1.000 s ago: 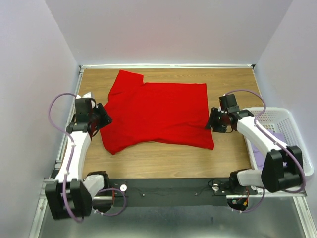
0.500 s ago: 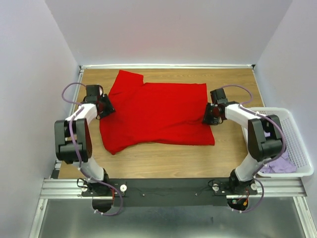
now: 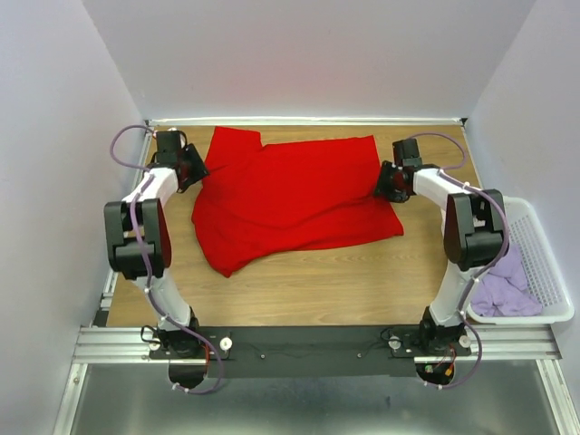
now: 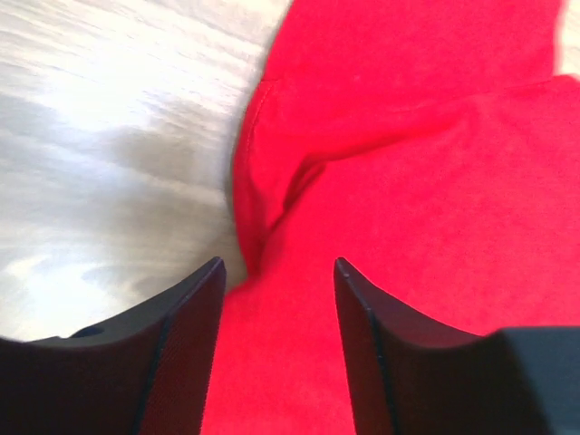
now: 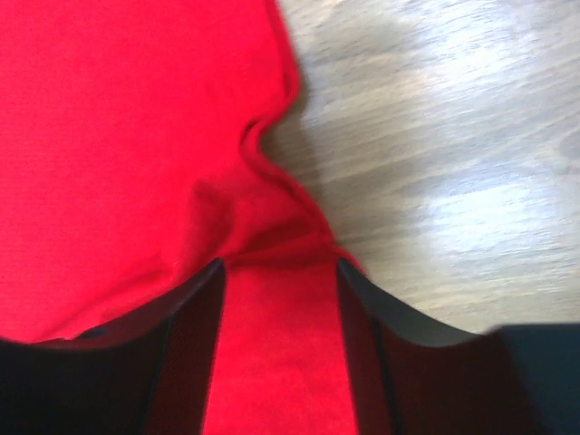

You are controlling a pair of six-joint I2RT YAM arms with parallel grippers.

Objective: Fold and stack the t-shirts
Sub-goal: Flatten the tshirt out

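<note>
On the far half of the table (image 3: pixel 317 285) the red t-shirt (image 3: pixel 290 195) lies spread but rumpled, with bare wood left clear at both the left edge and the right edge, with one sleeve up by the far edge and a loose corner sagging toward the middle of the table. The left end effector (image 3: pixel 192 170) sits at the shirt's left border near the far left corner; in the left wrist view its fingers (image 4: pixel 177 349) stand apart, with smooth red cloth showing in the gap and a fold of the shirt's edge rising just ahead of the tips, bare wood to the left of it. The right end effector (image 3: pixel 384 186) sits at the shirt's right border; its fingers (image 5: pixel 181 353) are likewise apart over red cloth, which puckers just ahead of the tips, with bare wood to the right. Beside the table's right edge, toward the near corner, a white basket (image 3: pixel 548 249) holds the lilac t-shirts (image 3: pixel 503 292) in a heap.
</note>
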